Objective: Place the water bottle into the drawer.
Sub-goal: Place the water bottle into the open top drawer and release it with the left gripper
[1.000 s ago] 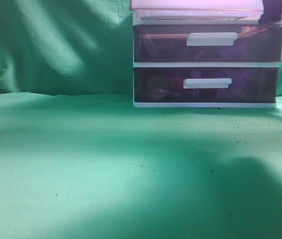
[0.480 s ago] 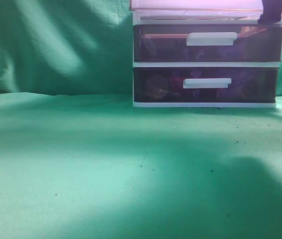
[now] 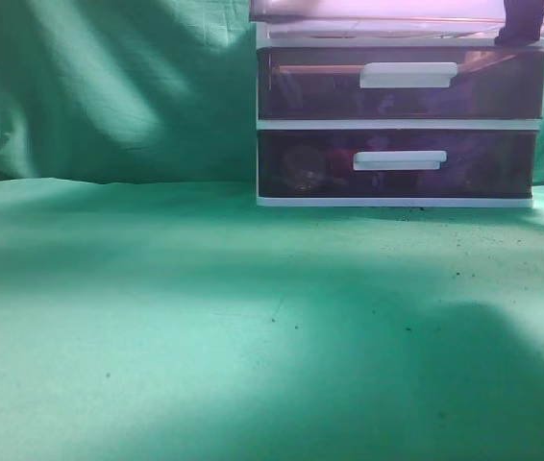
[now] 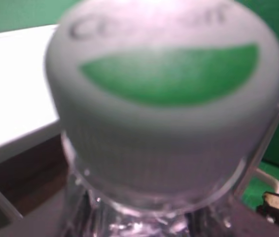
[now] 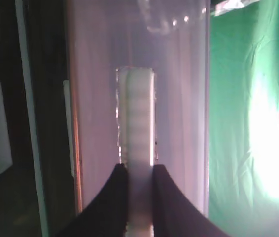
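The water bottle (image 4: 164,98), clear with a white and green cap, fills the left wrist view. It stands in my left gripper (image 4: 144,224), whose fingers are mostly hidden behind it. It hangs over the pulled-out drawer (image 3: 378,12), whose inside shows below the unit's white top (image 4: 16,89). In the right wrist view my right gripper (image 5: 139,170) is shut on the drawer's white bar handle (image 5: 137,113). The exterior view shows that gripper (image 3: 524,24) at the drawer's right end. The left gripper and the bottle are out of the exterior view.
The two lower dark purple drawers (image 3: 402,82) (image 3: 397,163) are closed in the white-framed unit at the back right. Green cloth (image 3: 205,317) covers the table and hangs behind it.
Almost nothing. The right gripper and the top drawer's front have shifted very slightly.
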`<action>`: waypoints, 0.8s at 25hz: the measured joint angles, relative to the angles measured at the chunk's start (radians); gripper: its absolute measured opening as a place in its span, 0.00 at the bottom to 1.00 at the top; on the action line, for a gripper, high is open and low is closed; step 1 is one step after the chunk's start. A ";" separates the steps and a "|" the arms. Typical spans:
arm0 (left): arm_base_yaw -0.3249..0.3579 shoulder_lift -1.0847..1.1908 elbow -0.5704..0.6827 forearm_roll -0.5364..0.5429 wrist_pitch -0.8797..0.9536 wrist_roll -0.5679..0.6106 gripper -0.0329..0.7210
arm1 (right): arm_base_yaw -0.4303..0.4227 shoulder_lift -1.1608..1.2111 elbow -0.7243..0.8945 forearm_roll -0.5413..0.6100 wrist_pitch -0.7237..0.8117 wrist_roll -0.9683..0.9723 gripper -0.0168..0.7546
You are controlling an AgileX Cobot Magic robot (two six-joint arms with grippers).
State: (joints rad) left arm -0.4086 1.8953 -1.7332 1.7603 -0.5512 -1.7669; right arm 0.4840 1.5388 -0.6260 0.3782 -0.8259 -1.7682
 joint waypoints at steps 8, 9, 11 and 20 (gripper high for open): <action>0.000 0.031 -0.009 0.018 -0.019 -0.087 0.74 | 0.000 0.000 0.000 -0.002 0.004 0.002 0.15; -0.003 0.031 -0.009 -0.007 -0.028 -0.090 0.81 | 0.000 0.000 0.000 -0.002 0.005 0.002 0.15; -0.012 0.031 -0.009 -0.055 -0.028 -0.090 0.91 | 0.000 0.000 0.000 -0.002 0.007 0.002 0.15; -0.139 0.115 -0.067 -0.364 0.066 0.266 0.83 | 0.000 0.000 0.000 0.000 0.011 0.002 0.15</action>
State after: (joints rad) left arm -0.5475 2.0098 -1.8005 1.3963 -0.4852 -1.5010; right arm 0.4840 1.5388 -0.6260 0.3784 -0.8150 -1.7665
